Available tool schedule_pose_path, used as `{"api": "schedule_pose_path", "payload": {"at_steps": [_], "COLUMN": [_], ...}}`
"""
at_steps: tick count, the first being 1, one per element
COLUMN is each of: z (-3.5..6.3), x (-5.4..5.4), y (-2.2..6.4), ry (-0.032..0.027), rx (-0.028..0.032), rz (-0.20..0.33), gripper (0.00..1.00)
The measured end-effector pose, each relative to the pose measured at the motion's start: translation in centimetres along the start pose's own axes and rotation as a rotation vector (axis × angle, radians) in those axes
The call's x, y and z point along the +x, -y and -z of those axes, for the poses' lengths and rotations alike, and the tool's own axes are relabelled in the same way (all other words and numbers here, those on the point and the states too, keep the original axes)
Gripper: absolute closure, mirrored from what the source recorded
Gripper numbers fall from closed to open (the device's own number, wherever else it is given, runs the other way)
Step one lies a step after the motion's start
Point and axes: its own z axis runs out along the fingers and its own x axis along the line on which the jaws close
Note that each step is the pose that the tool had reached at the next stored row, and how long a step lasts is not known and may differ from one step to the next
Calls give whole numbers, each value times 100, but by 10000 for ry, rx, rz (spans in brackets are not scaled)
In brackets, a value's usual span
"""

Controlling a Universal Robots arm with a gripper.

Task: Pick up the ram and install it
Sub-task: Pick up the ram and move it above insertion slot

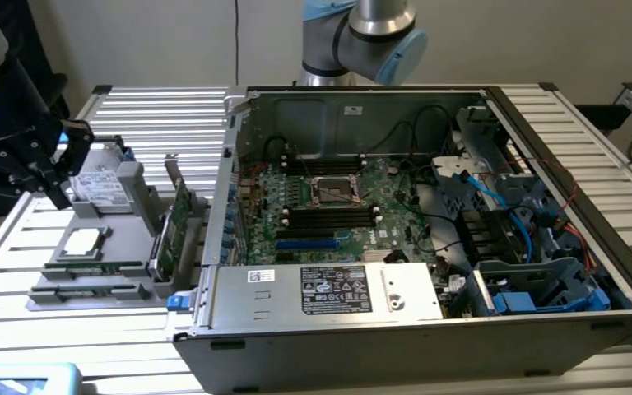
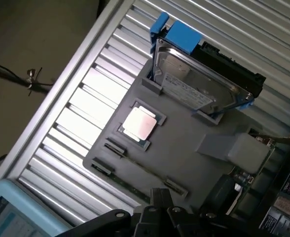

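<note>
One ram (image 2: pixel 144 167) sits edge-up in the tray (image 2: pixel 184 153) slot near the gripper (image 2: pixel 160 197), closed on nothing; light, stiff, fragile, so I'd pinch the long edge mid-length, clear of chips.

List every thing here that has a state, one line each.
gripper: shut, empty, over the gray tray
ram: on edge in the tray, not picked up
computer case: open, side panel off
hard drive: propped tilted in the tray
processor: flat in its recess
expansion card: upright beside the case
</note>
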Motion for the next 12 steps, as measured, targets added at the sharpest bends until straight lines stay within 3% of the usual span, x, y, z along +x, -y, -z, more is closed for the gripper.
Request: {"api": "schedule_pose_path", "payload": {"at_steps": [12], "z": [0], "x": [0], "y": [1], "ry": [-163], "rx": [7], "rz": [2174], "gripper": [89]}}
